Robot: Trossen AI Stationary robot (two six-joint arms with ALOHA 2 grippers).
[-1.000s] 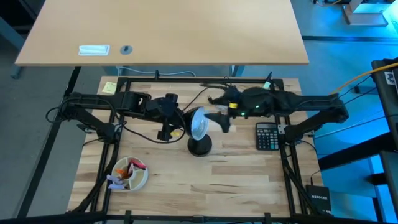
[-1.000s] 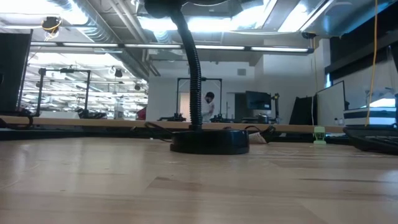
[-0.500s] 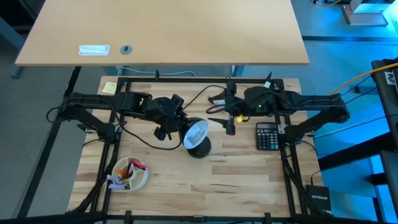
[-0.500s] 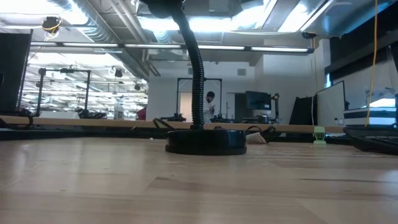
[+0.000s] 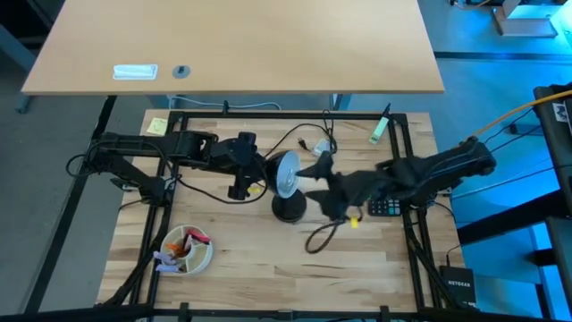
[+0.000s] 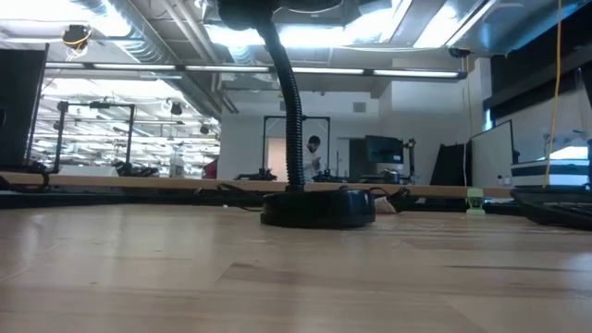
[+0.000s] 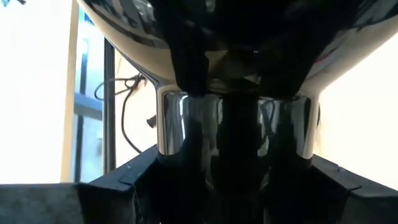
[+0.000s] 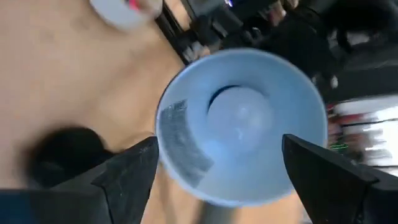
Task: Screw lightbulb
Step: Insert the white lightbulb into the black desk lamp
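You have the left gripper (image 5: pixel 243 165) pinching the back of the lamp shade (image 5: pixel 286 173) to steady it, while the right gripper (image 8: pixel 214 171), fingers spread, faces the lightbulb (image 8: pixel 238 114) seated inside that shade, ready to twist.

The lamp's glossy shade (image 7: pixel 205 25) and chrome collar (image 7: pixel 233 143) fill the view.
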